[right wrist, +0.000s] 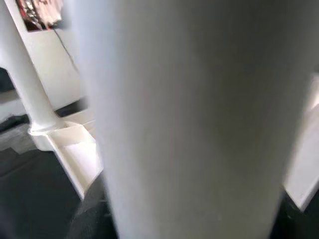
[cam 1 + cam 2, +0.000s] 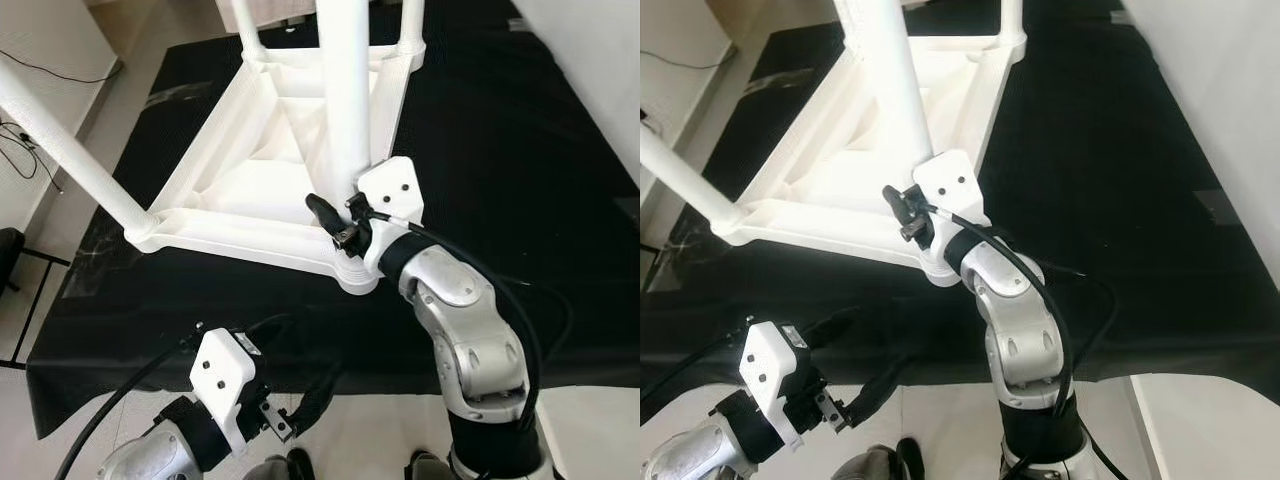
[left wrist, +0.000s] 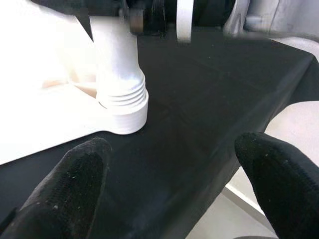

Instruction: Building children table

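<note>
While the white plastic table top (image 2: 250, 190) lies upside down on the black cloth (image 2: 500, 200), four legs stand in its corner sockets. Right gripper (image 2: 340, 215) sits low on the nearest table leg (image 2: 345, 90), its fingers open around the tube just above the threaded socket (image 3: 122, 102). Left gripper (image 3: 169, 184) hangs off the cloth's near edge, fingers (image 3: 70, 174) spread wide, holding nothing. Black cables (image 2: 40, 140) hang against the white wall at left.

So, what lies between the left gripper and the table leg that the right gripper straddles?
Bare black cloth, as the left wrist view shows: the open left gripper faces the table leg with nothing between.
</note>
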{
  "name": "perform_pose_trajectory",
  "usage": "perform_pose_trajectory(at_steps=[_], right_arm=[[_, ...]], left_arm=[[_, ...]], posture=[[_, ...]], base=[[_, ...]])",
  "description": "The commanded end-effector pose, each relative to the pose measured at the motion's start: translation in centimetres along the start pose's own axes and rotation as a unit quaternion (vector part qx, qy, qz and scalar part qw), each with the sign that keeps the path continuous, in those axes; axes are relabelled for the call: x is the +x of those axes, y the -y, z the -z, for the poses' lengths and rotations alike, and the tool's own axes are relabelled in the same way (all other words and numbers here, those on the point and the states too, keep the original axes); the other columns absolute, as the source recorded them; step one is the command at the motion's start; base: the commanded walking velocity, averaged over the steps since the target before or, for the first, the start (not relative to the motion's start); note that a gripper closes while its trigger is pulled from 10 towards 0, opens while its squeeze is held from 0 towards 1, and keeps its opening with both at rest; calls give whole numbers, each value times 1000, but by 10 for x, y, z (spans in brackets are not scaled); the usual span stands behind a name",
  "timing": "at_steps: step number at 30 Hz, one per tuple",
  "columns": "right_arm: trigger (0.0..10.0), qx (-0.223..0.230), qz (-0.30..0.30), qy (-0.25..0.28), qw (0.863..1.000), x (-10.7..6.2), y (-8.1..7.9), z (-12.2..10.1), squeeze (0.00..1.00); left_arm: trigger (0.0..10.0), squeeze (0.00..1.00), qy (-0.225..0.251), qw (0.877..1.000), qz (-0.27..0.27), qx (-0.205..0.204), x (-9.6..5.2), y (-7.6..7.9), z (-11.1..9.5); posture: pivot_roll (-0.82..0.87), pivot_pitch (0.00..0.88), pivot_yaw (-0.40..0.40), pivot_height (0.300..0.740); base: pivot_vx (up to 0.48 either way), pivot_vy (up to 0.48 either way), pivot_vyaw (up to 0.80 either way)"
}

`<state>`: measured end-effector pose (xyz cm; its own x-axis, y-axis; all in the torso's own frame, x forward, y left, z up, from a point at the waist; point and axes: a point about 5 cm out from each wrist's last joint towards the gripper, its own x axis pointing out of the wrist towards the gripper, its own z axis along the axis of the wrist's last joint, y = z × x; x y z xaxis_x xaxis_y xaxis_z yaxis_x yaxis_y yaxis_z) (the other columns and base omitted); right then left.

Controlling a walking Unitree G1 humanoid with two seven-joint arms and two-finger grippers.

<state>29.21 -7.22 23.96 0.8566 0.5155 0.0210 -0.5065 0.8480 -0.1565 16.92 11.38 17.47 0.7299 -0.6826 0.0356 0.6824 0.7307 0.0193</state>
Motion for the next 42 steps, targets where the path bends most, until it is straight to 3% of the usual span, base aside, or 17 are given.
perform_pose_trajectory(at_steps=[1, 9, 10, 11, 12, 15, 24, 25, 27, 28, 33, 35, 37, 39, 40, 41, 42], right_arm=[[10000, 41, -6, -69, 997, 3, -3, 28, 1000], [10000, 25, -130, 26, 991, 13, 3, -5, 1000], [10000, 12, -186, 41, 982, 13, 5, -13, 600], [10000, 12, -186, 41, 982, 13, 5, -13, 600], [10000, -9, -245, 49, 968, 13, 8, -19, 0], [10000, -77, -344, 59, 934, 11, 16, -29, 0], [10000, -89, -422, 56, 901, 17, 28, -40, 0], [8902, -89, -431, 53, 897, 17, 29, -40, 0], [8902, -89, -431, 53, 897, 17, 29, -40, 0], [0, -85, -442, 49, 891, 18, 31, -38, 0], [0, -79, -456, 28, 886, 16, 34, -26, 0], [0, -79, -449, 20, 890, 15, 34, -21, 0], [0, -18, -338, 1, 941, 15, 34, 3, 0], [0, -18, -338, 1, 941, 15, 34, 3, 0], [0, 2, -280, -10, 960, 14, 33, 13, 0], [0, 2, -280, -10, 960, 14, 33, 13, 0], [0, 23, -96, -51, 994, 11, 35, 31, 0]], left_arm=[[10000, 0, -11, 1000, -7, -6, -3, -2, 5], [10000, 0, -9, 1000, -4, -5, -1, -3, 5], [10000, 0, -9, 1000, -5, -5, -1, -3, 5], [10000, 0, -9, 1000, -5, -5, -1, -3, 5], [10000, 0, -8, 1000, -5, -5, 0, -2, 5], [10000, 0, -7, 1000, -6, -4, 0, -1, 5], [10000, 0, -6, 1000, -8, -4, 1, 1, 5], [10000, 0, -5, 1000, -8, -4, 1, 1, 5], [10000, 0, -5, 1000, -8, -4, 1, 1, 5], [10000, 0, -5, 1000, -8, -4, 1, 1, 5], [10000, 0, -3, 1000, -9, -6, 1, 3, 5], [10000, 0, -3, 1000, -10, -7, 0, 3, 5], [10000, 0, -3, 1000, -8, -10, -1, 4, 5], [10000, 0, -3, 1000, -8, -10, -1, 4, 5], [10000, 0, -4, 1000, -8, -11, -1, 4, 5], [10000, 0, -4, 1000, -8, -11, -1, 4, 5], [10000, 0, -4, 1000, -7, -11, -2, 4, 5]], posture=[[-52, 304, 152, 740], [-50, 298, 149, 740], [-48, 295, 146, 740], [-48, 295, 146, 740], [-43, 291, 142, 740], [-38, 285, 135, 740], [-32, 285, 126, 740], [-33, 281, 125, 740], [-33, 281, 125, 740], [-34, 287, 123, 740], [-38, 294, 125, 740], [-42, 294, 128, 740], [-55, 301, 127, 740], [-55, 301, 127, 740], [-55, 302, 126, 740], [-55, 302, 126, 740], [-60, 320, 130, 740]], base=[[0, 0, 0], [0, 0, 0], [0, 0, 0], [0, 0, 0], [0, 0, 0], [0, 0, 0], [0, 0, 0], [0, 0, 0], [0, 0, 0], [0, 0, 0], [0, 0, 0], [0, 0, 0], [0, 0, 0], [0, 0, 0], [0, 0, 0], [0, 0, 0], [0, 0, 0]])
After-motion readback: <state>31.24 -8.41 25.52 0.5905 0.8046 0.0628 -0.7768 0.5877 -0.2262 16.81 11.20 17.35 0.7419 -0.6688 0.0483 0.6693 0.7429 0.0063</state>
